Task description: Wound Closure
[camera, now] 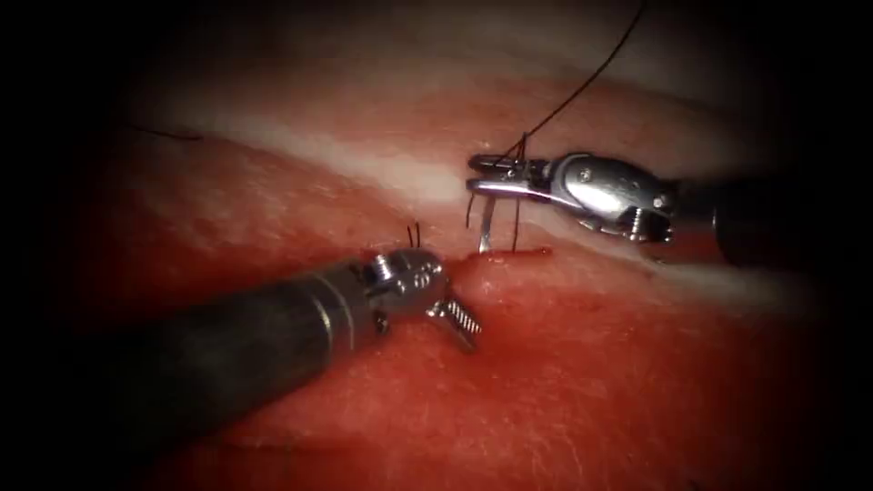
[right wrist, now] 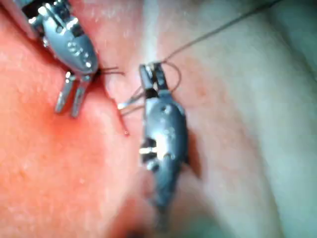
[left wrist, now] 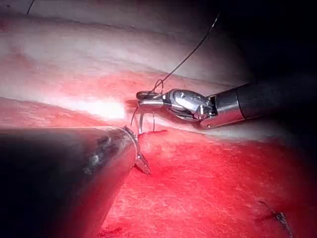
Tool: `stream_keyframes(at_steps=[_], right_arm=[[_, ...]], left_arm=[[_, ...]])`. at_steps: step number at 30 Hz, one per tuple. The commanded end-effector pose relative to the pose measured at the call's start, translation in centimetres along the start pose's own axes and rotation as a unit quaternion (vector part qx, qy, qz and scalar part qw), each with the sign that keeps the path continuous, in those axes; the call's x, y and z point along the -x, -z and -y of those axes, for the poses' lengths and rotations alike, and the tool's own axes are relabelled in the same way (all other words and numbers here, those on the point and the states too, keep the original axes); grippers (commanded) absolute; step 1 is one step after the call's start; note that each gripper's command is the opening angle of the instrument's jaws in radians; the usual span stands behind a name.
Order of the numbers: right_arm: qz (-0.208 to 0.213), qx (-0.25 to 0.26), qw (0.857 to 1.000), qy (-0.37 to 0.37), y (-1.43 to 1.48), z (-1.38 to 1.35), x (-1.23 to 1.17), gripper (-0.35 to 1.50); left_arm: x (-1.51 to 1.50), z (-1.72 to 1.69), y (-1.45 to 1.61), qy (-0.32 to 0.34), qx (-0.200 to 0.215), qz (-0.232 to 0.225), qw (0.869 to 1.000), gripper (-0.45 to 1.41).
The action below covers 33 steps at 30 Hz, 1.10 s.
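Note:
My right tool (camera: pixel 477 175) comes in from the right and hovers just above the cut (camera: pixel 523 254), its jaws shut on the curved needle (camera: pixel 486 225) near one end. The needle hangs down from the jaws, and its lower end meets the tissue (camera: pixel 564 382) partway along the cut; I cannot tell how deep it sits. Dark thread (camera: pixel 582 86) loops at the right jaws and runs up and away to the right. My left tool (camera: pixel 462 320) rests on the tissue left of the cut, jaws slightly open (right wrist: pixel 69 101) and holding nothing.
Two short cut thread ends (camera: pixel 414 235) stand up beside the left tool's wrist. A stray bit of thread (camera: pixel 168 135) lies far left on the tissue. A finished stitch (left wrist: pixel 278 216) sits farther along. Red fluid wets the tissue around the cut.

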Motion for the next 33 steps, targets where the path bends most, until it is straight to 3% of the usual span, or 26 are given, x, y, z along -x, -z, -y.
stream_keyframes(at_steps=[1, 12, 19, 33], right_arm=[[0.002, -0.004, 1.0, -0.011, -0.12, 0.0, 0.02, -0.35], [0.022, -0.016, 0.998, -0.058, -0.17, 0.07, 0.0, -0.35], [0.031, -0.023, 0.993, -0.108, -0.17, 0.08, -0.05, -0.35], [0.044, -0.018, 0.992, -0.118, -0.15, 0.05, -0.04, -0.35]], left_arm=[[-0.01, 0.01, -0.03, -0.002, 0.002, 0.0, 1.0, -0.08], [-0.09, -0.35, -0.01, -0.004, 0.006, -0.003, 1.0, -0.06], [-0.11, -0.24, -0.07, -0.005, 0.004, -0.011, 1.0, -0.06], [-0.06, -0.03, -0.12, 0.0, -0.002, -0.019, 1.0, -0.06]])
